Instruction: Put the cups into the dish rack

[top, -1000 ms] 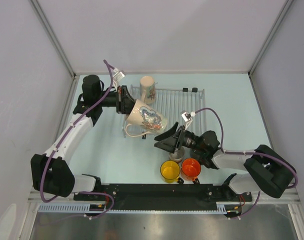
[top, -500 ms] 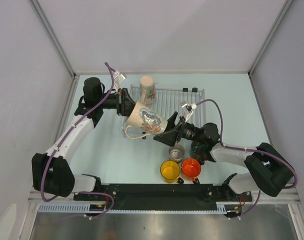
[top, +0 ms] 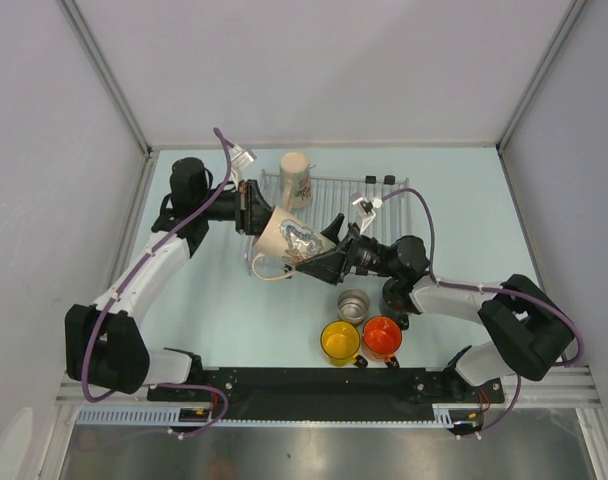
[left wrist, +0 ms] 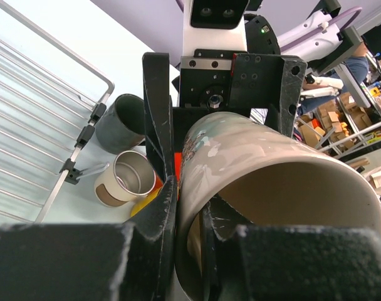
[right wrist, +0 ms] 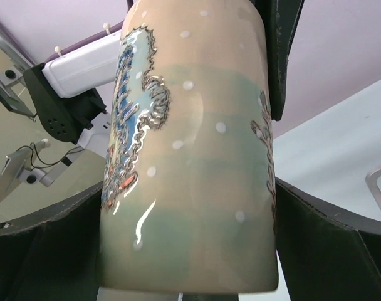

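**Item:** patterned cream cup [top: 294, 238]. Glazed ceramic, likely rigid, fairly heavy, slick, and liable to chip if knocked.

**Location:** airborne and tilted over the near-left corner of the dish rack [top: 384, 210].

**Hold:** left gripper [top: 256, 213] is pinched narrowly on the rim wall, one finger inside. A second hold would sit best across the body.

**Right gripper** [top: 318, 250]: spread fully, straddling the body, not clamped.

**Change:** one second ago the right gripper hung off the rack's near edge, by the steel cup [top: 353, 303].
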